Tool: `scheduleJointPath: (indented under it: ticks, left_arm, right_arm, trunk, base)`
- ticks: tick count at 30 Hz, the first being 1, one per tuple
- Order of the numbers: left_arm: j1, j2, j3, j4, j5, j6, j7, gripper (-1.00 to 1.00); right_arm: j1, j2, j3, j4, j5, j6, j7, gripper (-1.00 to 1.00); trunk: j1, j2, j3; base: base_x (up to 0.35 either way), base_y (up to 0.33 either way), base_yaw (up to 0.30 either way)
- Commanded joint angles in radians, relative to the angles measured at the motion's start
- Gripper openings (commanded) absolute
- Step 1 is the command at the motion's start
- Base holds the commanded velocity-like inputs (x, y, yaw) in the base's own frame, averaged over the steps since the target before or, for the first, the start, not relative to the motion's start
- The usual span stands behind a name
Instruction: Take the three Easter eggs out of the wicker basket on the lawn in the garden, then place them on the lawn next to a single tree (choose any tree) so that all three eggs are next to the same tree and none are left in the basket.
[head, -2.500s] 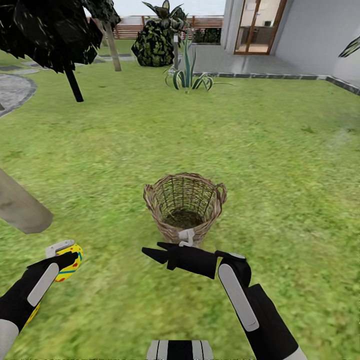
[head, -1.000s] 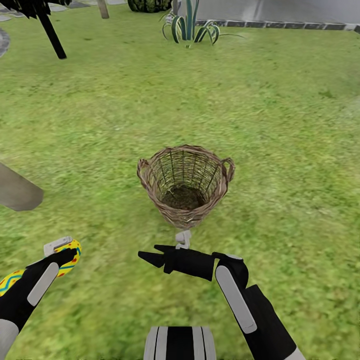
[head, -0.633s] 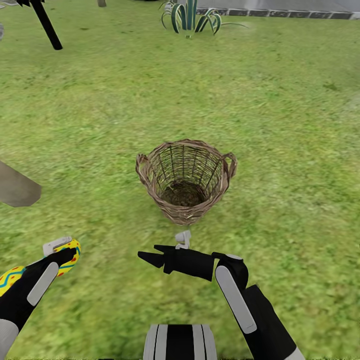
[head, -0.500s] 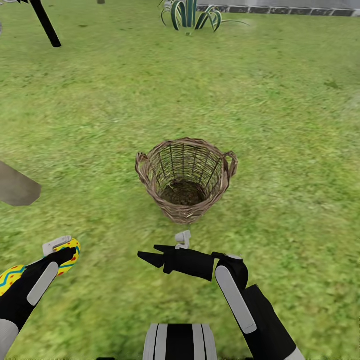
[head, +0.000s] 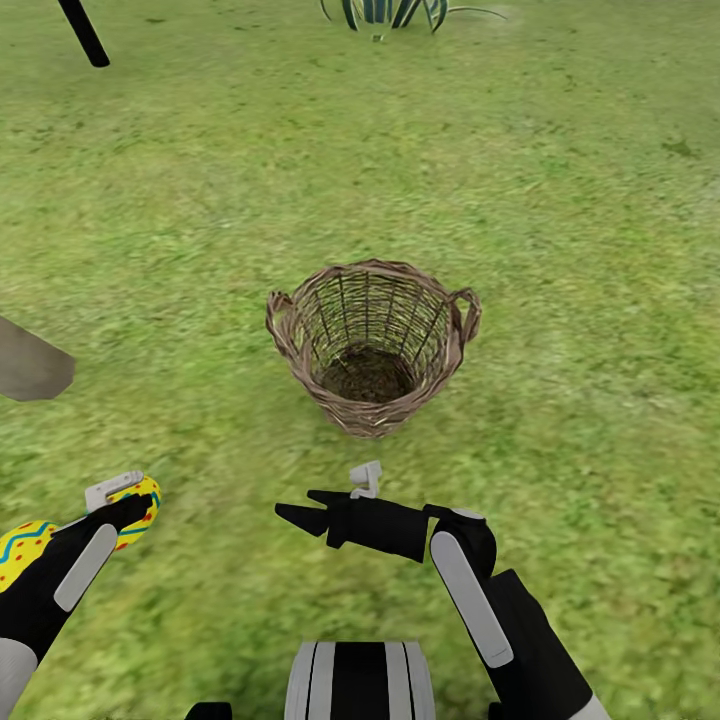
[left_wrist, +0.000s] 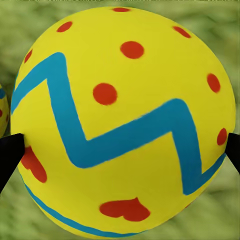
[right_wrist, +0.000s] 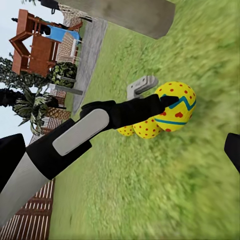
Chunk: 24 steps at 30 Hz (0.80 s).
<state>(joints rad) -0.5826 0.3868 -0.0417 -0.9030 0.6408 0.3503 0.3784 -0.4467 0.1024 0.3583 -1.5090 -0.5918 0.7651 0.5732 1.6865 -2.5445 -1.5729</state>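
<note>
My left gripper (head: 130, 503) is shut on a yellow Easter egg (left_wrist: 120, 120) with red dots and a blue zigzag, low over the lawn (head: 560, 300). In the right wrist view two more eggs (right_wrist: 142, 129) lie on the grass right beside the held egg (right_wrist: 176, 107). One of them (head: 20, 550) peeks out behind my left arm. The tree trunk (head: 30, 365) leans in close by at the left. The wicker basket (head: 370, 345) stands in front of me, only its dark bottom showing inside. My right gripper (head: 315, 505) hovers open short of the basket.
A thin dark trunk (head: 82, 32) and a spiky striped plant (head: 385, 10) stand far back on the grass. The right wrist view also shows a wooden play structure (right_wrist: 40, 42) and a paved path (right_wrist: 87, 55) beyond the tree trunk (right_wrist: 125, 12).
The head view has tilted downward, so the basket sits higher in the picture and the house is gone from view. Both arms hold their poses, and the left gripper still holds the egg.
</note>
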Motion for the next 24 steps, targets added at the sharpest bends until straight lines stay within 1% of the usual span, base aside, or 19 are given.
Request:
scheduleJointPath:
  ticks: [1,3,4,8,10,14,24]
  left_arm:
    - [0.000,0.001,-0.004,-0.002,0.010,0.001,0.008,-1.00]
    - [0.000,0.001,-0.004,-0.002,0.010,0.001,0.008,-1.00]
    - [0.000,0.001,-0.004,-0.002,0.010,0.001,0.008,-1.00]
    - [0.000,0.001,-0.004,-0.002,0.010,0.002,0.008,-1.00]
    - [0.000,0.001,-0.004,-0.002,0.010,0.002,0.008,-1.00]
    - [0.000,0.001,-0.004,-0.002,0.010,0.002,0.008,-1.00]
    - [0.000,0.001,-0.003,-0.004,0.010,0.002,0.008,-1.00]
  right_arm:
    - [0.000,0.000,-0.001,-0.001,-0.003,0.007,0.000,1.00]
    - [0.000,0.000,0.002,-0.001,-0.003,0.007,0.001,1.00]
    - [0.000,0.000,0.010,-0.002,-0.003,0.007,0.001,1.00]
    - [-0.001,0.000,0.067,-0.025,-0.003,0.007,0.002,1.00]
    - [-0.001,-0.001,0.087,-0.042,-0.004,0.007,0.002,1.00]
    - [-0.001,-0.002,0.096,-0.050,-0.005,0.007,0.002,1.00]
    - [0.003,-0.012,0.082,-0.055,-0.014,0.007,0.012,1.00]
  trunk:
    - [0.000,0.000,-0.001]
    - [0.000,0.000,-0.001]
    - [0.000,0.000,-0.001]
    - [0.000,0.000,-0.001]
    - [0.000,0.000,-0.001]
    - [0.002,-0.001,-0.016]
    - [0.002,-0.001,-0.016]
  base:
    - [0.000,0.000,0.000]
    - [0.000,0.000,0.000]
    - [0.000,0.000,0.000]
    - [0.000,0.000,0.000]
    - [0.000,0.000,0.000]
    - [0.000,0.000,0.000]
    - [0.000,0.000,0.000]
